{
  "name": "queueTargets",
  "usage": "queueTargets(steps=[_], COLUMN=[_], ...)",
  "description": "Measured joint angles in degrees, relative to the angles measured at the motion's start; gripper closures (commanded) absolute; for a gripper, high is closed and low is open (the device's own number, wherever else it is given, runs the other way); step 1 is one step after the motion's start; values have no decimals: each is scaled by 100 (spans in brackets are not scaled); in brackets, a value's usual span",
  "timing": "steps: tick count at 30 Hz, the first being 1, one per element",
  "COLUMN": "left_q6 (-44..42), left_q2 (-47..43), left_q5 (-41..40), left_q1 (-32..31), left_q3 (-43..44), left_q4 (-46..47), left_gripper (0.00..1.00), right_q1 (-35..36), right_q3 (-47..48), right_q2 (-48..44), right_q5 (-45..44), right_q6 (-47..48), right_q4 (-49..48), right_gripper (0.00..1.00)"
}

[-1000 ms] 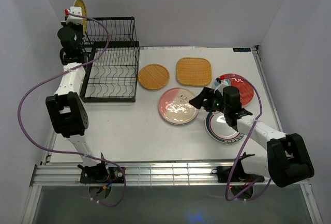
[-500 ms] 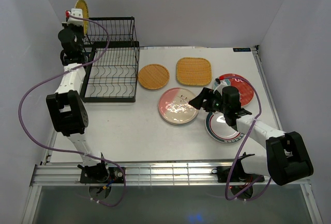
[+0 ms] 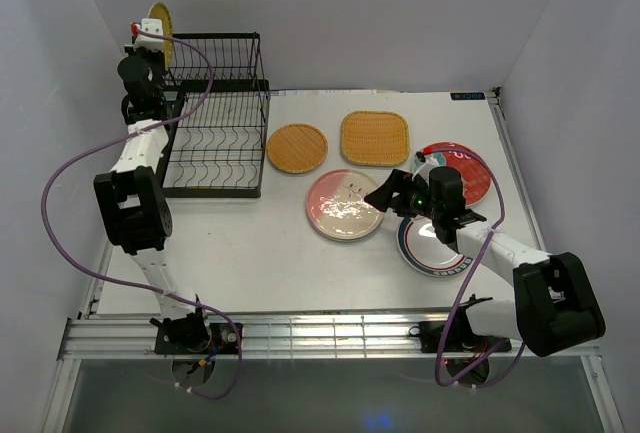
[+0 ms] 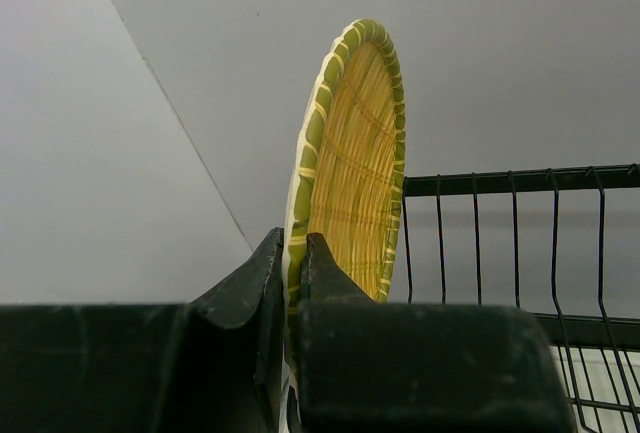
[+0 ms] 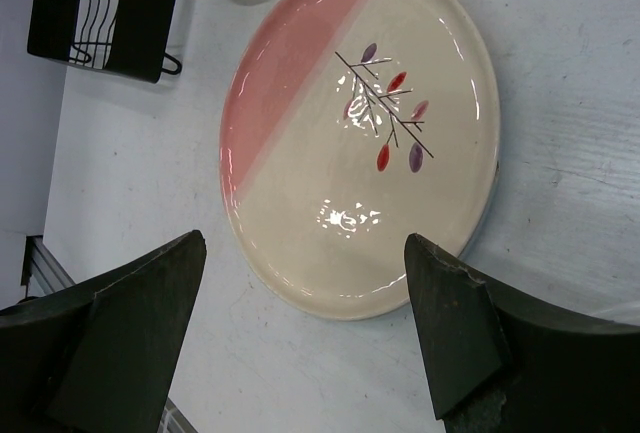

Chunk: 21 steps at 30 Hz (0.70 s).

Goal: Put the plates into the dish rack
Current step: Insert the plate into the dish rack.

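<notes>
A yellow woven plate with a green-striped rim (image 3: 159, 19) (image 4: 355, 163) stands on edge, and my left gripper (image 3: 150, 33) (image 4: 296, 253) is shut on its lower rim. It is held high beside the rear left corner of the black wire dish rack (image 3: 215, 143) (image 4: 520, 182). My right gripper (image 3: 386, 193) (image 5: 305, 243) is open and hovers over the right edge of the pink-and-white plate (image 3: 343, 205) (image 5: 360, 133), which lies flat on the table. A round orange woven plate (image 3: 297, 147) and a rounded-square one (image 3: 374, 138) lie behind it.
A red plate (image 3: 465, 168) and a teal-rimmed plate (image 3: 430, 250) lie to the right, partly under my right arm. The rack's slots hold nothing. A purple cable loops off the left arm (image 3: 60, 193). The side walls stand close to the table.
My left gripper has shifted slightly right toward the rack with the yellow plate. The right arm has not moved.
</notes>
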<state>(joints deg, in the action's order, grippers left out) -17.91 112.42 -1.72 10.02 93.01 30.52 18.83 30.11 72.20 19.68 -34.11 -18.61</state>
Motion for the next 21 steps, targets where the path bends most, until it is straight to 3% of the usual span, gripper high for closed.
queueTargets(steps=[6,14,21], left_q6=[46,146,280], left_q2=[0,0,0], left_q5=[-7,-66,-61], left_q1=[2,4,33], left_q3=[2,39,81], left_q4=[-4,-70,-144], left_gripper=[100,87,84], right_q1=[0,0,0], right_q3=[0,2,2], right_q2=[31,31,31], right_q5=[2,4,22], right_q6=[-2,-2,-2], right_q4=[0,0,0], right_gripper=[14,14,14])
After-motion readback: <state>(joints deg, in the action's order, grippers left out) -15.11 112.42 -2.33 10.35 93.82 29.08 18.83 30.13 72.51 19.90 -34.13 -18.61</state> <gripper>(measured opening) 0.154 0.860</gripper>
